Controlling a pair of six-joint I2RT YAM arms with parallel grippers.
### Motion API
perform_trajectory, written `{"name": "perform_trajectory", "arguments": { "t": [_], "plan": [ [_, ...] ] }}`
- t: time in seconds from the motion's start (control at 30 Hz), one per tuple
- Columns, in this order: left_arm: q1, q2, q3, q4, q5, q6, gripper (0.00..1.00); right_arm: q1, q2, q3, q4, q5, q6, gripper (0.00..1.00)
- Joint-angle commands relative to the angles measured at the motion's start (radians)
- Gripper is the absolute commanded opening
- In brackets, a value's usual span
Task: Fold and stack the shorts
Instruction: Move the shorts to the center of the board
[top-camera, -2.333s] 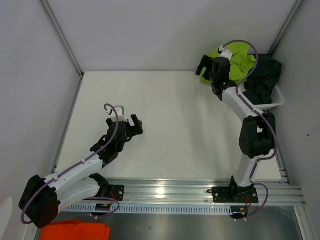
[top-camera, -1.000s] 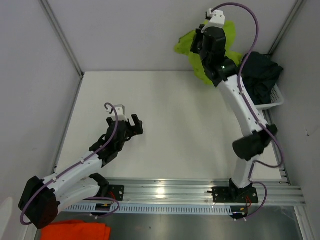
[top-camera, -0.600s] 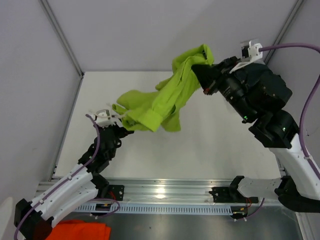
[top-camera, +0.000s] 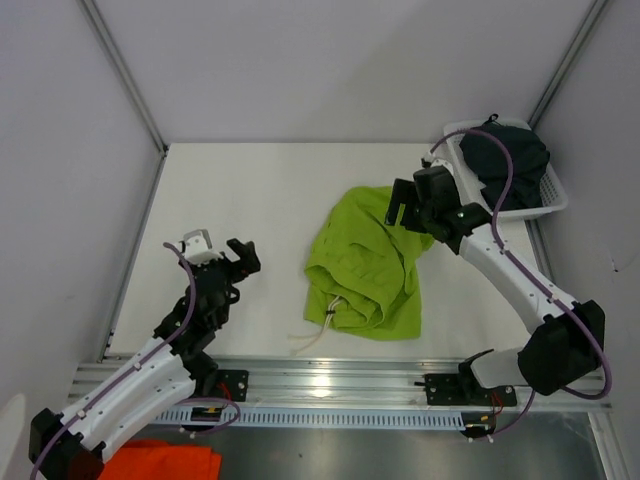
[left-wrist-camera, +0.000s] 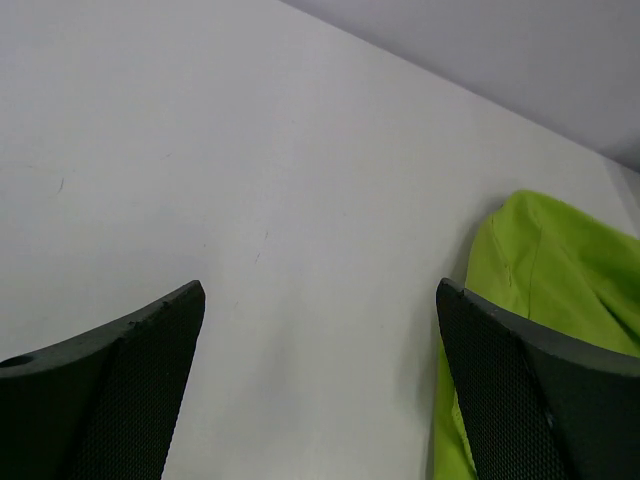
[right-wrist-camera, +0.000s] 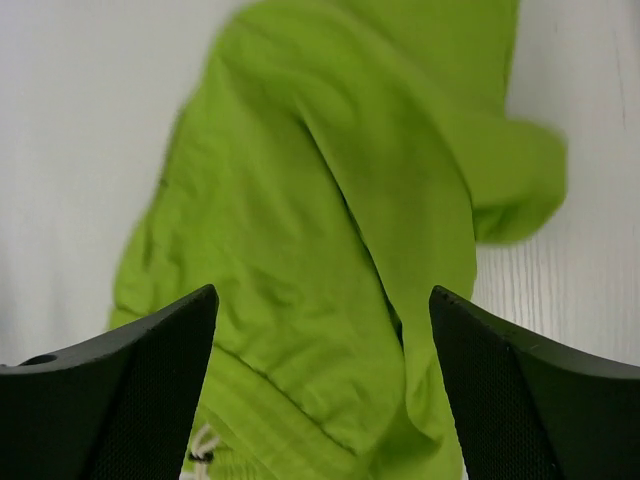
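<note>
On the white table (top-camera: 250, 180), the green shorts (top-camera: 365, 270) lie in a messy heap near the middle. The right claw (top-camera: 400, 208) hangs wide open over their far edge, holding nothing. The left claw (top-camera: 243, 258) is wide open too, and empty. The dark shorts (top-camera: 505, 160) sit in the basket (top-camera: 555, 200).

White tabletop (top-camera: 250, 180), pale grey walls (top-camera: 300, 60), aluminium rail (top-camera: 340, 385) along near edge, soft even light

No text, label, brand, number or sign can be read on anything in any of the three views.
</note>
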Motion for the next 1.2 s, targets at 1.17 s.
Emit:
{"name": "perform_trajectory", "arguments": {
  "t": [1.17],
  "plan": [
    [0.003,0.669,0.206,0.29,0.879,0.091,0.87,0.767,-0.148,-0.472,0.063,0.363,0.314,0.77]
  ]
}}
